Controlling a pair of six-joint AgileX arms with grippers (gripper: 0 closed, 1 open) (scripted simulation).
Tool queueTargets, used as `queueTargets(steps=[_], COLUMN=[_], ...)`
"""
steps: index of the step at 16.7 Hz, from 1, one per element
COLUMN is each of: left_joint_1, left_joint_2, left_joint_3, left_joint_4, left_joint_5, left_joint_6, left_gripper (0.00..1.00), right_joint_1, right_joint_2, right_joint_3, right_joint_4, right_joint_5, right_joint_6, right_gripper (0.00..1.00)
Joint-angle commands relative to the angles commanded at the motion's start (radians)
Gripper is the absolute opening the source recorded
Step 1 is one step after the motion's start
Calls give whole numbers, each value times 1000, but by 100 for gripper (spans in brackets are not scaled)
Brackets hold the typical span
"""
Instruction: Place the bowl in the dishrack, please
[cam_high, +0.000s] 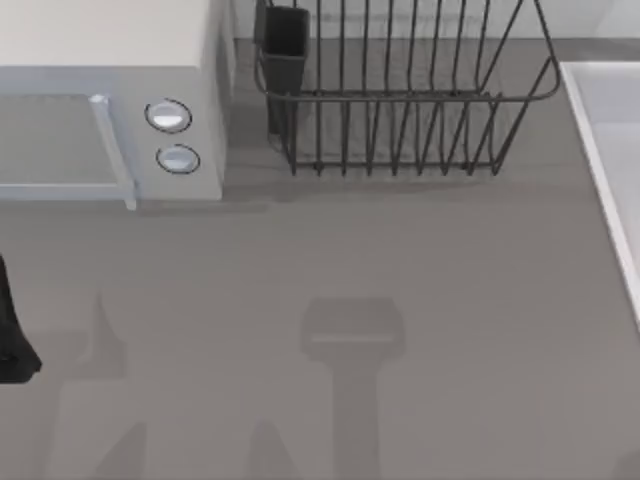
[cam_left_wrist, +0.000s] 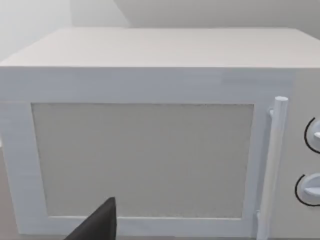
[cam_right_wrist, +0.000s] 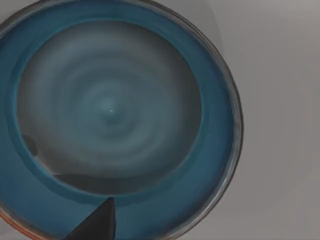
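Right end effector: a dark fingertip (cam_right_wrist: 97, 222) shows at the edge of the right wrist view, poised over the bowl's rim; whether the fingers are spread or closed, I cannot tell.
Bowl: the bowl (cam_right_wrist: 110, 112) lies straight below this wrist, open side up, teal-blue wall around a grey floor, sitting on the grey counter (cam_right_wrist: 280, 100).
Axis: round, so no long axis; any point on the rim would serve for a pinch.
Nearer arm: the right, by my judgement, since it looks directly down into the bowl.
Left end effector: a dark fingertip (cam_left_wrist: 97, 225) hangs in front of the white microwave (cam_left_wrist: 145, 150); finger state cannot be told.
Dishrack: the dishrack (cam_high: 400, 100) stands at the counter's far edge, just right of the microwave, with a dark utensil cup (cam_high: 283, 50) at its left corner.
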Motion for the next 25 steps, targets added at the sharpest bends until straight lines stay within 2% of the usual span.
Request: queueTargets(steps=[4, 10, 18, 24, 25], left_joint_1=[0, 0, 0, 0, 0], left_joint_2=[0, 0, 0, 0, 0], left_joint_3=[0, 0, 0, 0, 0], left_joint_4=[0, 0, 0, 0, 0], left_joint_5=[0, 0, 0, 0, 0], left_joint_6=[0, 0, 0, 0, 0], left_gripper=[100, 100, 100, 100, 100], right_joint_1=[-43, -39, -39, -39, -39], right_joint_2=[92, 94, 206, 224, 224], right_joint_3=[77, 60, -163, -197, -197], right_joint_4=[-68, -49, 296, 339, 339], right_joint_5=[-4, -4, -4, -4, -4], right_joint_6=[-42, -40, -36, -36, -36], right_gripper=[100, 100, 100, 100, 92])
